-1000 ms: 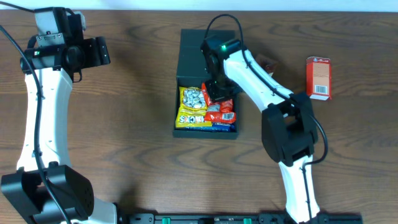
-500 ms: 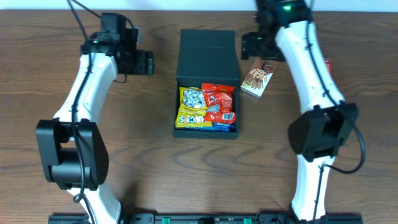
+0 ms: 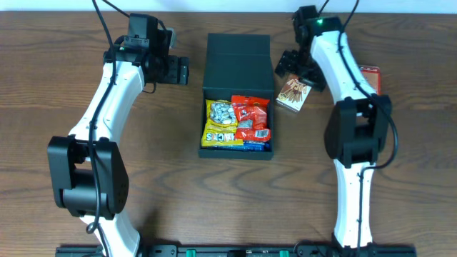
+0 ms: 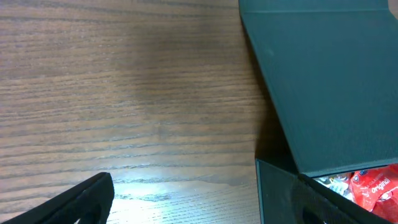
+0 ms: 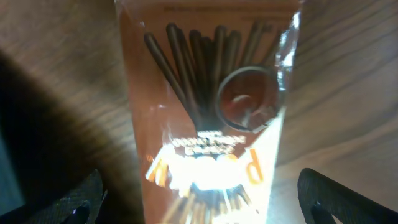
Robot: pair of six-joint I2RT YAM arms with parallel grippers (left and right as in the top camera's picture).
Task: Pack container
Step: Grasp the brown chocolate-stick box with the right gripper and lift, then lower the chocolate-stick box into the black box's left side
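The container is a black box in mid-table with its flap lid lying open at the back. A yellow packet, a red packet and a blue one lie inside it. My right gripper hangs open over a brown packet of chocolate sticks right of the box. In the right wrist view that packet lies between the spread fingers of my gripper, not touching either. My left gripper is open just left of the lid. In its wrist view the lid shows, with only bare table inside the gripper.
A small red carton lies at the far right, partly behind my right arm. The table is brown wood. The box's left wall stands close beside my left gripper's right finger.
My right gripper left the red packet in the box, opened and moved back-right over the brown stick packet. My left arm swung in from the far left to beside the lid.
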